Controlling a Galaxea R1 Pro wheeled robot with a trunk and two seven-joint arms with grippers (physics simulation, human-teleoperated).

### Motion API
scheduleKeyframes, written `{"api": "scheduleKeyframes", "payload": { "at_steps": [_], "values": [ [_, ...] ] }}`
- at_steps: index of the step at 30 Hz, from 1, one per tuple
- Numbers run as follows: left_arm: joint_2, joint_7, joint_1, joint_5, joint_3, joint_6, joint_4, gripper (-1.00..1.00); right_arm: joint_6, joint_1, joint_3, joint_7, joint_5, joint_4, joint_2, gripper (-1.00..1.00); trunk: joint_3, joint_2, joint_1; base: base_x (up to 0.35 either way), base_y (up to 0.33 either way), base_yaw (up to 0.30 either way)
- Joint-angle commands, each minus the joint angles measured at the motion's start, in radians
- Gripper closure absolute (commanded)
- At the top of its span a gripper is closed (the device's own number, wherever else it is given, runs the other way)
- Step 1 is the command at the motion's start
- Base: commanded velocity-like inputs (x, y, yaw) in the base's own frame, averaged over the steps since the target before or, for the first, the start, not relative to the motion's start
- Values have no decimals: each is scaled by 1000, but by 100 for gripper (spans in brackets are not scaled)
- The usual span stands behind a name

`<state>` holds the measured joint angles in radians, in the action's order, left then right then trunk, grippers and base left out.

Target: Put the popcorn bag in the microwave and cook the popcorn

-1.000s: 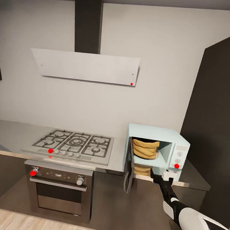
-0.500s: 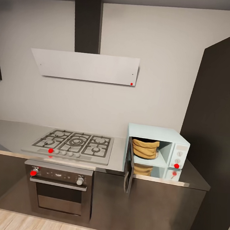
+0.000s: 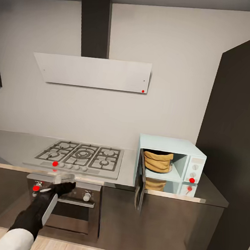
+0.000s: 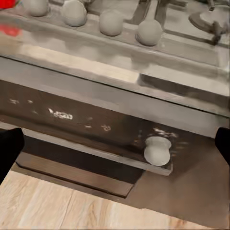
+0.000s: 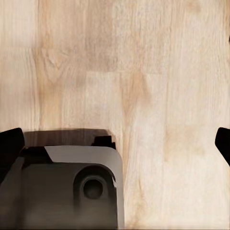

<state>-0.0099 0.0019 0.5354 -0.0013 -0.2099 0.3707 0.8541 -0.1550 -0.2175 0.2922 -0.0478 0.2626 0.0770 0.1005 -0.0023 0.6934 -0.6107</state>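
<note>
Head view has the squat tan-orange paper popcorn bag (image 3: 157, 162) already sitting inside the small pale mint-blue microwave (image 3: 172, 146), upright on the oven floor toward the hinge side of the cavity. The microwave's dark glass door (image 3: 140, 184) hangs wide open, swung out over the front edge of the grey brushed-steel tabletop (image 3: 127, 172). So my read is the loading part is done and what's left is shutting that door and starting the heat with the knobs on the right panel. Can't make out any popcorn kernels in the bag from this far off.

The left gripper (image 3: 61, 178) is raised in front of the steel built-in oven (image 3: 66, 205) below the gas hob (image 3: 81, 155), well apart from the microwave. Looks to me like the arm is coming up to reach across for the door, since it's on the door's side.

What the wrist cams add: the left wrist view shows the oven's control strip close up, with a pale round knob (image 4: 157, 150) and the hob's row of knobs beyond, plus both black fingertips (image 4: 9, 146) sitting at the far edges of the frame, so that gripper is spread wide and empty. The right wrist view points straight down at light wooden floor (image 5: 143, 72) and part of the robot's grey base (image 5: 72, 187); its dark fingertips (image 5: 10, 143) are likewise far apart, holding nothing.
</note>
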Motion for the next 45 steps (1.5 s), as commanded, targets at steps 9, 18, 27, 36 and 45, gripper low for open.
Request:
{"api": "scheduleKeyframes", "payload": {
  "at_steps": [9,18,27,36,45],
  "values": [
    [-44,-65,104,-2,135,-1,-66,-100,-4,1,8,-3,6,4,-10,-100,-2,1,0,0,0,-145],
    [37,-186,106,-2,135,1,-49,-100,-2,14,8,-32,6,4,-12,-100,-11,1,0,0,0,-236],
    [137,-238,106,2,130,-1,-43,-100,-2,20,8,-37,6,4,-12,-100,-21,1,0,0,0,-234],
    [113,-616,106,3,130,-1,-38,-100,-2,22,8,-66,6,4,-13,-100,-32,1,0,0,0,-233],
    [106,-626,106,3,130,-2,-26,-100,-3,27,8,-70,6,4,-13,-100,-42,1,0,0,0,-226]
  ]
}}
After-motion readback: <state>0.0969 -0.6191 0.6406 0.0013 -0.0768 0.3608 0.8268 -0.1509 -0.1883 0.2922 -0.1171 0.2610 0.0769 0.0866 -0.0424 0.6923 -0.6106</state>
